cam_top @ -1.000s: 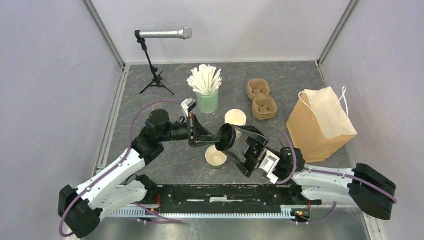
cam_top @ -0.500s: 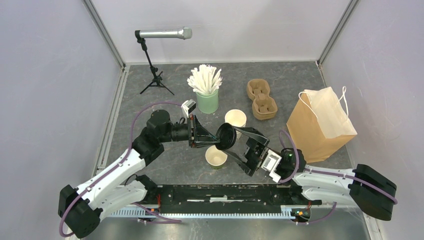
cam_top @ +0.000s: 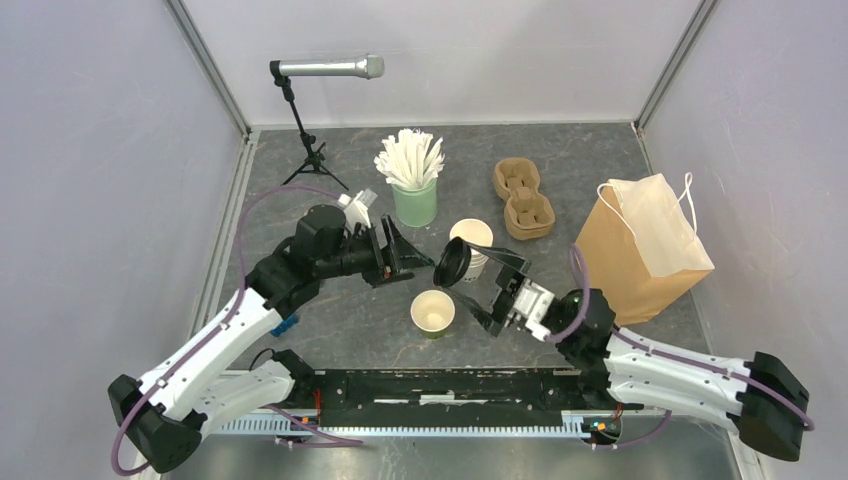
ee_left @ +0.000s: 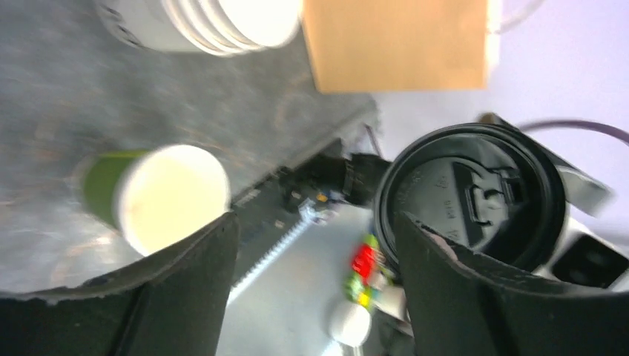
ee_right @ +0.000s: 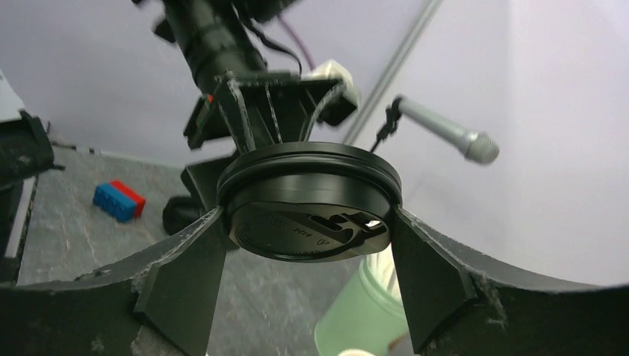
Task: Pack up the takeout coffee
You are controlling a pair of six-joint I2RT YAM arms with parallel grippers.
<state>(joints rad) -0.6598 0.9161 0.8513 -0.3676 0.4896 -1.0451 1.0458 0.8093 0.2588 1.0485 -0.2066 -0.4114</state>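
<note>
An olive-green paper coffee cup (cam_top: pixel 432 312) stands lidless on the table, cream inside (ee_left: pixel 159 196). A round black plastic lid (cam_top: pixel 453 265) hangs tilted in the air above and just behind it. My right gripper (cam_top: pixel 465 283) is shut on the lid, one finger on each side of its rim (ee_right: pixel 311 208). My left gripper (cam_top: pixel 415 265) stands open a short way left of the lid, touching nothing. In the left wrist view the lid (ee_left: pixel 475 196) sits beyond the right finger, outside the open left gripper (ee_left: pixel 315 222).
A stack of lidless cream cups (cam_top: pixel 470 238) stands just behind the lid. Behind are a mint-green cup of white sticks (cam_top: pixel 413 190) and a cardboard cup carrier (cam_top: pixel 523 197). A brown paper bag (cam_top: pixel 645 250) stands at right. A microphone on a stand (cam_top: pixel 320 70) is at back left.
My left gripper has opened, let go of the lid and drawn back to the left. The right gripper now holds the lid alone and has shifted slightly toward the back.
</note>
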